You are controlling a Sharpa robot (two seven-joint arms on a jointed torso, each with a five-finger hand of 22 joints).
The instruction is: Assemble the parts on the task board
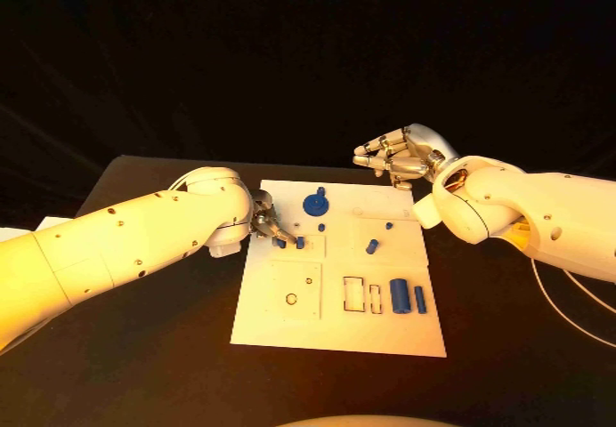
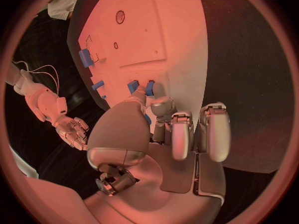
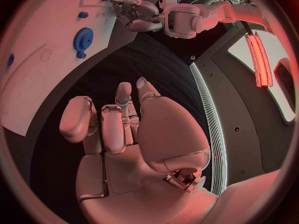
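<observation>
Left hand (image 1: 266,222) down over the left side of the task board (image 1: 289,320), fingertips (image 2: 145,100) closed around a small blue part (image 1: 279,242); whether truly pinched or merely touched, cannot tell. A second small blue peg (image 1: 301,241) standing just beside those fingertips. Blue gear (image 1: 314,205) beyond the fingertips, toward the board's far edge. Another blue piece (image 1: 372,246) further out across the board, two blue cylinders (image 1: 409,296) lying well apart from the fingers near the board's right side. Right hand (image 1: 400,157) raised off the board's far corner, fingers (image 3: 118,119) curled inward on nothing.
</observation>
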